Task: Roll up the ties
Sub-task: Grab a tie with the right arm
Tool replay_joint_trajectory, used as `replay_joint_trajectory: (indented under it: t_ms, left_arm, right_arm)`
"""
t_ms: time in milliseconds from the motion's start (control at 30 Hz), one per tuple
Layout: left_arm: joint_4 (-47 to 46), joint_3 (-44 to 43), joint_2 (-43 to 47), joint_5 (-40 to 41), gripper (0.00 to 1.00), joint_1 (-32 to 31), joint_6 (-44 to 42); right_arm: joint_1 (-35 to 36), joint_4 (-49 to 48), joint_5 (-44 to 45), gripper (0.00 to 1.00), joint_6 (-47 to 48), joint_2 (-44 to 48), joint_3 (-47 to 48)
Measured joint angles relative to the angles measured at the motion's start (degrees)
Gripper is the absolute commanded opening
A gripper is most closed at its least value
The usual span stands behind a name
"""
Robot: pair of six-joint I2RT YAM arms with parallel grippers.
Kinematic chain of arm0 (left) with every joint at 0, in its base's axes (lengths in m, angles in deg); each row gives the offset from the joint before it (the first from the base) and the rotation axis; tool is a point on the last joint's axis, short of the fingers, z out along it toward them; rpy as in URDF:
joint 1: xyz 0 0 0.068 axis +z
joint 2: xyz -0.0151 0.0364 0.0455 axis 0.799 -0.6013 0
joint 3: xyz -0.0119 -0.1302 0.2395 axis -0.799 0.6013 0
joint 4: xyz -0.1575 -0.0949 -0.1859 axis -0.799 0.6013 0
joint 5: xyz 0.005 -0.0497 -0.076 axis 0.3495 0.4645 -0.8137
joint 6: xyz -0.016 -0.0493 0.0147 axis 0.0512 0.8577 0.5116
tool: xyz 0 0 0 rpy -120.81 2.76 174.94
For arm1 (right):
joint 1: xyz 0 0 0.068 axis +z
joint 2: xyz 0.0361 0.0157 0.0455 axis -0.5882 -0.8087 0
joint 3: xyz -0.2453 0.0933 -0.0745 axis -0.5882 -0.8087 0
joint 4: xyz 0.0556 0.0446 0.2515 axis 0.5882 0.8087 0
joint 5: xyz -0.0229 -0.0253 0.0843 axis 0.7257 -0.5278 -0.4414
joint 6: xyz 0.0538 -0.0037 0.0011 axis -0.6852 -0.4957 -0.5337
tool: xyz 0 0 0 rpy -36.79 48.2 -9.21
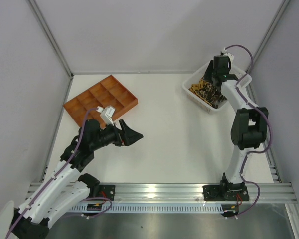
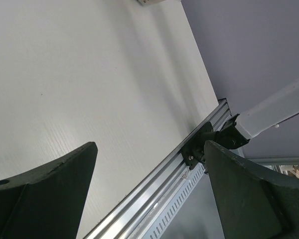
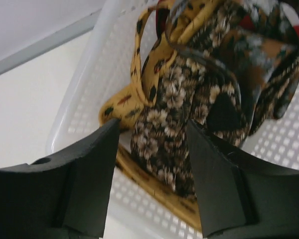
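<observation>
The ties [image 1: 208,91] lie tangled in the white basket [image 3: 84,84] at the far right of the tabletop [image 1: 174,139]. The right end effector [image 3: 152,129] reaches into the basket, its fingers partly apart and empty above the ties. The left end effector [image 1: 134,133] hovers wide open and empty above the tabletop, near the orange compartment tray [image 1: 87,90].

At your two o'clock the ties [image 3: 189,99] look like soft printed cloth, lying in a white basket [image 3: 84,114] of smooth perforated plastic, while the tray [image 1: 100,99] at ten o'clock looks like matt orange plastic, the table [image 2: 65,74] matt white, and the rail [image 1: 159,190] at six o'clock brushed metal.
</observation>
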Motion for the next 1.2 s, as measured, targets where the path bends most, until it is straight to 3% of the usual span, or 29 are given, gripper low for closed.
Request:
replay_joint_trajectory:
  t_ms: [133, 333, 667, 700, 733, 767, 800, 867, 900, 1200]
  left_arm:
    - [0.13, -1.46, -2.38, 0.17, 0.96, -0.39, -0.83]
    - [0.28, -3.45, -4.17, 1.07, 0.96, -0.50, -2.16]
    - [1.86, -4.92, -5.05, 3.02, 0.96, -0.55, -3.65]
    - [2.01, -5.14, -5.11, 3.15, 0.96, -0.55, -3.76]
    - [2.05, -5.33, -5.11, 3.32, 0.96, -0.55, -3.87]
    - [2.14, -5.46, -5.05, 3.61, 0.96, -0.57, -3.89]
    - [2.29, -5.55, -4.85, 3.93, 0.96, -0.57, -3.89]
    - [2.69, -5.60, -4.66, 4.11, 0.96, -0.59, -3.93]
    - [3.13, -5.70, -4.57, 4.11, 0.96, -0.61, -3.96]
    - [4.26, -6.80, -3.50, 3.89, 0.97, -0.61, -4.42]
  right_arm:
    - [-1.55, 0.26, 0.79, 0.68, 3.45, -10.23, 12.02]
    - [-2.95, 2.34, 1.64, 0.67, 7.06, -22.75, 27.43]
    - [-3.02, 3.54, 3.93, 0.61, 7.52, -29.99, 31.34]
    - [-3.08, 3.48, 4.02, 0.59, 7.45, -30.38, 31.50]
    - [-3.23, 3.41, 3.93, 0.44, 7.32, -30.80, 31.50]
    - [-3.43, 3.30, 3.85, 0.39, 7.26, -31.17, 31.50]
    - [-3.96, 3.21, 3.54, 0.25, 6.16, -31.58, 31.52]
    - [-4.83, 3.89, 2.43, 0.14, 5.35, -32.41, 32.92]
    - [-5.38, 4.28, 1.60, 0.00, 4.87, -33.31, 34.56]
    - [-9.77, 6.51, -7.34, 0.00, -1.46, -31.30, 38.58]
